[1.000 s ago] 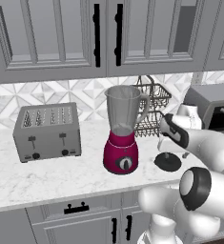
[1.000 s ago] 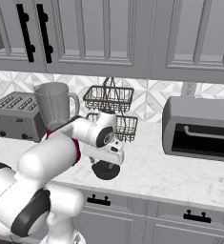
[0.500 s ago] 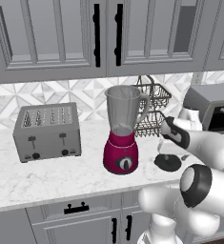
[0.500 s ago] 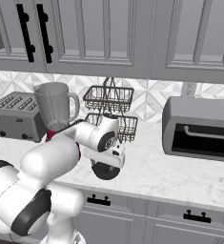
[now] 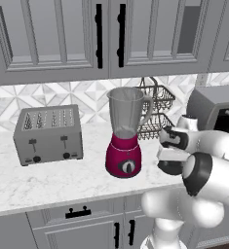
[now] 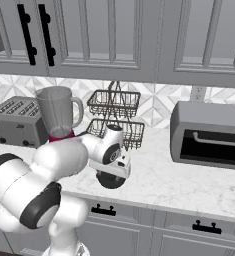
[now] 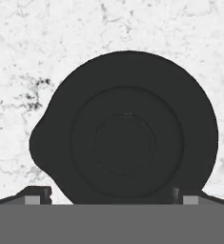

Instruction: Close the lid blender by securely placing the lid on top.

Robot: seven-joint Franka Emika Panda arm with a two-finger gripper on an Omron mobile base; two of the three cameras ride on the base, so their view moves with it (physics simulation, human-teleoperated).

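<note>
grey cabinets (image 5: 62, 34) span the top of both base views, over a patterned tile backsplash (image 5: 77, 95). the white marble bench (image 5: 47, 180) crosses the middle of the left base view, with grey drawers below it. a dark oven (image 6: 209, 135) sits at the right of the right base view. the toaster (image 5: 48, 134) stands at the left of the left base view, well apart from the blender (image 5: 125, 133), which is at centre: magenta base with a grey dial, jar upright and open at the top. a two-tier wire basket (image 6: 115, 117) stands behind and right of the blender, against the backsplash.

the lid (image 7: 125, 128) lies flat on the bench, right of the blender in the left base view and near the bench's front edge; in the hand view it sits in the middle of the frame, a black disc with raised rings and a small lip bulging at its left. the hand (image 7: 111, 193) hangs straight over the lid, pointing down, its jaws spread wide with one fingertip (image 7: 35, 194) at the lower left, outside the lid's rim, and the other at the lower right, overlapping the rim. whether the tips touch the lid cannot be told; it rests on the marble.
</note>
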